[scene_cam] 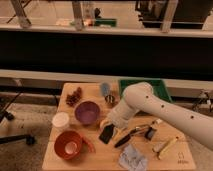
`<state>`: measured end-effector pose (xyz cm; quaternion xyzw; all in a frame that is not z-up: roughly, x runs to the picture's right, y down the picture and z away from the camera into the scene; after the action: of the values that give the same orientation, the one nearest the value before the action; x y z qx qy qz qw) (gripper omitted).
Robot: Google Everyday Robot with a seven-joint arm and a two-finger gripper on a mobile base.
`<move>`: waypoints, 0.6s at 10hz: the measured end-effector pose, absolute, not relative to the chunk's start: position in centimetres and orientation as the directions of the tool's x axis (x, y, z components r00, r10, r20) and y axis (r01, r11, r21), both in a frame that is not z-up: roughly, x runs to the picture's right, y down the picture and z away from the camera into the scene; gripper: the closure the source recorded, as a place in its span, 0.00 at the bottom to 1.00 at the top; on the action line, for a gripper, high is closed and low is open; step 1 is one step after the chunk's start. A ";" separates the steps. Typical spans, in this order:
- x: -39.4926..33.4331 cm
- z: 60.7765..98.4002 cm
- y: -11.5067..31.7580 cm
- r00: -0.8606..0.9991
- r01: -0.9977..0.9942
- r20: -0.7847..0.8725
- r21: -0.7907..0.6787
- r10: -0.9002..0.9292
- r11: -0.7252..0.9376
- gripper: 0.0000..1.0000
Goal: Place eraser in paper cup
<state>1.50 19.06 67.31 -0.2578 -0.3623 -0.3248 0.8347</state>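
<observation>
The gripper, fingers clamped on the eraser, hangs mid-bench (bare wood beneath), right of the paper cup near the bench's left edge.

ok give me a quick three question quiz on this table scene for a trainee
1. True or false: the eraser already lies inside the paper cup.
2. Which thing stands nearest the red bowl? A) white cup B) green tray C) yellow-handled tool
3. Fill in: the gripper sits to the ___ of the purple bowl as the camera sees it.

Key:
1. False. The dark block is at the gripper, above the wooden table, right of the paper cup.
2. A
3. right
</observation>
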 end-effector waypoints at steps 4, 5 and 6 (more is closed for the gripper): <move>-0.3 67.3 19.4 0.487 0.744 0.797 -0.163 -0.358 0.648 1.00; -0.9 67.1 19.5 0.475 0.747 0.803 -0.154 -0.359 0.646 1.00; -1.5 66.9 19.6 0.468 0.749 0.808 -0.147 -0.359 0.646 1.00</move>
<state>-1.46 19.61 66.94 -0.2502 -0.3899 -0.3379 0.8193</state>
